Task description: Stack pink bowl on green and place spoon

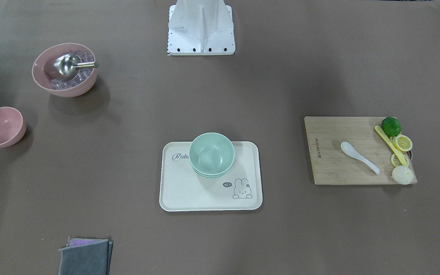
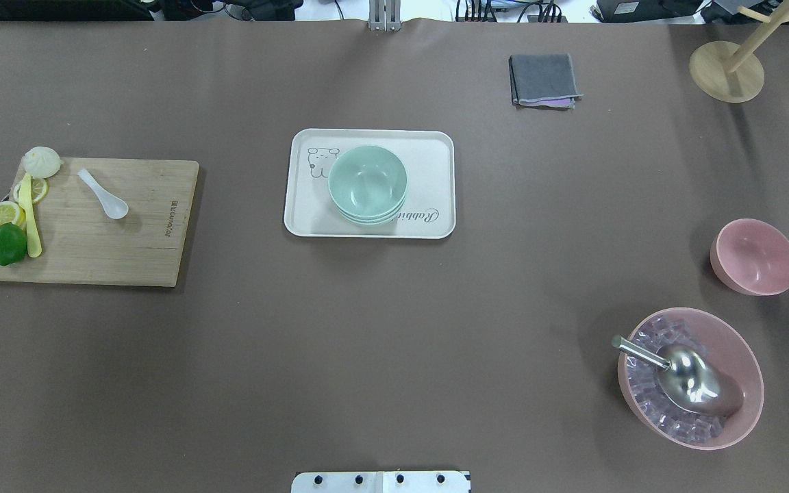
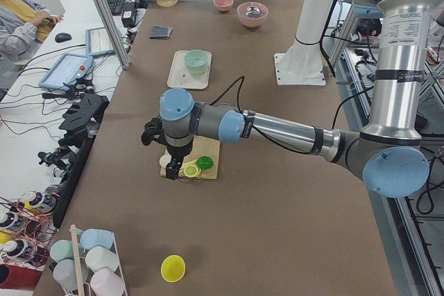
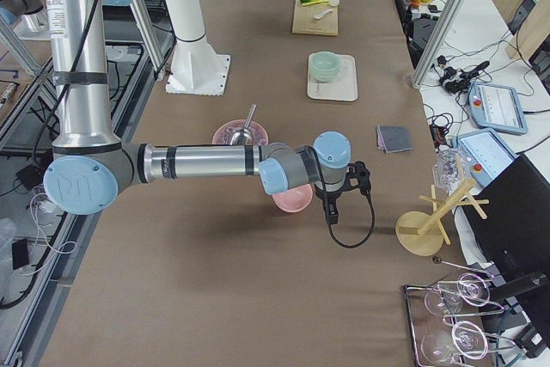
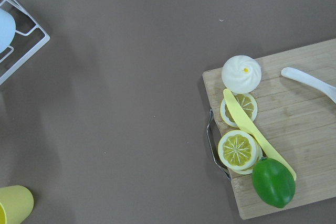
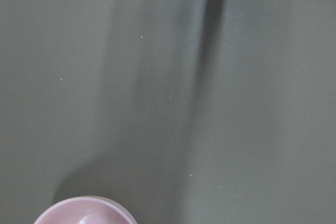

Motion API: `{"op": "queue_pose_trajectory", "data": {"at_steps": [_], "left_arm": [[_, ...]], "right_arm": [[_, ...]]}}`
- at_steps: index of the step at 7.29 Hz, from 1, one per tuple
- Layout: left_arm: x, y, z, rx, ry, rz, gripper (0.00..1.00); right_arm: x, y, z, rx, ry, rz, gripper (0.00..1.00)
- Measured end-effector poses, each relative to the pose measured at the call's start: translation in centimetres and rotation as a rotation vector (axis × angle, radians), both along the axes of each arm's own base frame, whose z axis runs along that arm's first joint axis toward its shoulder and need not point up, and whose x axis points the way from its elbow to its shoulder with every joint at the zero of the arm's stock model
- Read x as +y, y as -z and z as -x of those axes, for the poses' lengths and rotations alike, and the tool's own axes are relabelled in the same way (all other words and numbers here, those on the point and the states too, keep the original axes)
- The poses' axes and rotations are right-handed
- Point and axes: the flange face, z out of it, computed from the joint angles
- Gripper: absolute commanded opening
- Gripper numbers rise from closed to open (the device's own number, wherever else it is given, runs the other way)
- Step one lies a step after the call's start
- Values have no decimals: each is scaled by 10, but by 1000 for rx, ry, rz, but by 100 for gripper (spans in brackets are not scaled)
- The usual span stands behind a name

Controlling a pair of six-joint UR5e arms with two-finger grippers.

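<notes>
**Pink bowl and spoon lay apart from the green bowls, arms over the table's ends**

The small pink bowl (image 2: 754,257) sat upright on the bare brown table (image 2: 381,329) at the robot's right, near a larger pink bowl (image 2: 744,411) that held ice cubes (image 2: 648,390) and a metal scoop (image 2: 692,387). It was well apart from the cream rabbit tray (image 2: 435,147) at the table's middle, where a nested stack of green bowls (image 2: 367,183) stood. The white spoon (image 2: 103,194) rested on the wooden cutting board (image 2: 127,239) at the robot's left, bowl end toward the robot. Along the board's outer edge lay a lime (image 2: 7,244), lemon slices (image 2: 4,214), a yellow knife (image 2: 30,219) and a white bun (image 2: 42,161).

The left gripper (image 3: 175,156) hung above that outer edge of the board. The right gripper (image 4: 331,195) hung beside the small pink bowl. Both showed in the side views only, so I could not tell whether either was parted or closed.

A folded grey cloth (image 2: 545,79) and a wooden stand (image 2: 727,72) sat toward the far side
</notes>
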Motion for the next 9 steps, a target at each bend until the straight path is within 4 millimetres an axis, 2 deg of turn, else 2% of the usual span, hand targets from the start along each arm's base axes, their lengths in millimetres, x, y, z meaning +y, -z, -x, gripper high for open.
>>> {"op": "queue_pose_trajectory", "data": {"at_steps": [4,9], "left_arm": [[12,-5,1,3,4,13,98],[9,-4,-1,5,0,12,98]], "right_arm": [[6,-7,-3,5,-5,13,100],[7,-5,-5,4,-9,8,100]]}}
